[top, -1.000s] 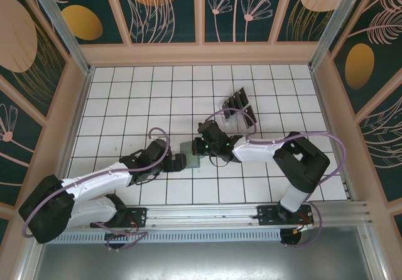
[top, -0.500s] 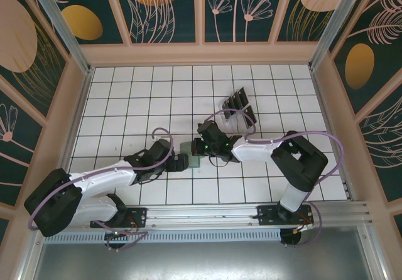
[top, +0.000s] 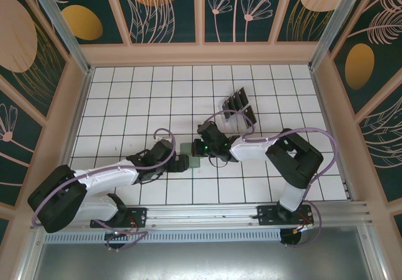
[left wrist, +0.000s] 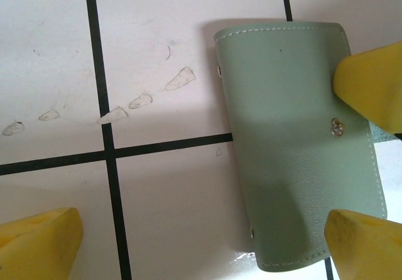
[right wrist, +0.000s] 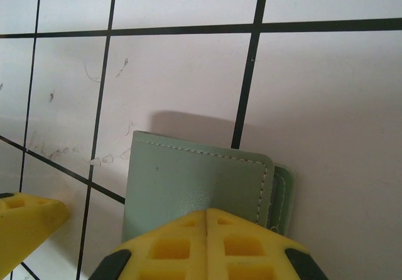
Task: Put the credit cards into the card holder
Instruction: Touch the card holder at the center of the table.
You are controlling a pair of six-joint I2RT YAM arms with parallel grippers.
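The sage-green card holder (top: pixel 190 155) lies flat and closed on the tiled floor between the two grippers. My right gripper (top: pixel 201 147) is shut, and its joined yellow tips (right wrist: pixel 207 220) rest on top of the holder (right wrist: pixel 195 179). My left gripper (top: pixel 180 162) is open. In the left wrist view its fingers (left wrist: pixel 38 245) stand wide apart, the right one beside the near end of the holder (left wrist: pixel 295 148). Between them is mostly bare tile, at left gripper (left wrist: pixel 201 248). The dark credit cards (top: pixel 237 98) stand behind the right arm.
A clear slotted tray (top: pixel 244 118) holds the cards, right of centre. The right arm's purple cable (top: pixel 231 112) loops in front of it. Wooden walls (top: pixel 201 54) ring the white tiled floor, with open tiles at the left and far side.
The left arm has crept a little to the right, toward the holder. The right arm's elbow has shifted left, while its gripper stays on the holder.
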